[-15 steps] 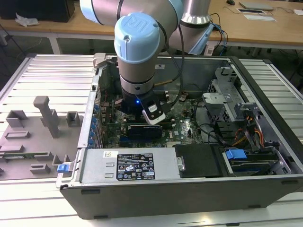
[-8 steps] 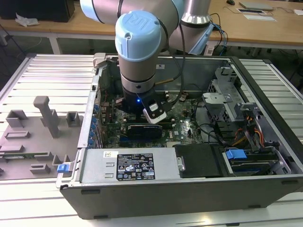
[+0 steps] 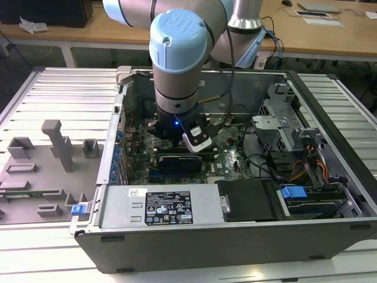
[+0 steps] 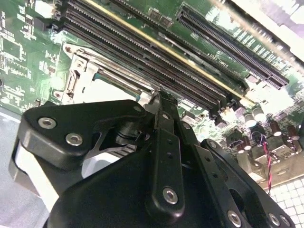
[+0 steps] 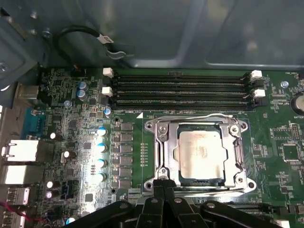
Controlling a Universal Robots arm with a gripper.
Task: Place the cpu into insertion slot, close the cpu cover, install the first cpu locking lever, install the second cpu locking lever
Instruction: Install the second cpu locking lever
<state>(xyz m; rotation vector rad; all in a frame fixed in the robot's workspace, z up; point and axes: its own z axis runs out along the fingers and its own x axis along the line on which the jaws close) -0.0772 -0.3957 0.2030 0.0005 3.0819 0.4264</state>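
The chip (image 5: 199,156) already sits in the socket (image 5: 198,186), silver top up, just beyond the claw's tips in the first wrist view. The cover frame (image 5: 199,126) lies down flat around it, its window showing the metal top, so placing the chip and closing the cover look done. Whether either locking lever is hooked home I cannot tell — thin bright bars run along the frame's edges, but their ends are not clear enough to judge. At most the lever steps are left.

The claw (image 5: 164,183) hangs directly over the socket's near edge, its two black fingertips pressed together with no gap between them and nothing held. In the second wrist view the fingertips (image 4: 164,102) come to a narrow point just above the socket's metal bracket, with the long memory slots (image 4: 156,52) a little farther out from the tip.

In the exterior view the arm (image 3: 179,59) reaches straight down into the open computer case (image 3: 235,236), its wrist upright and the claw (image 3: 177,141) low over the green board (image 3: 227,159) — close to the surface, though contact cannot be told.
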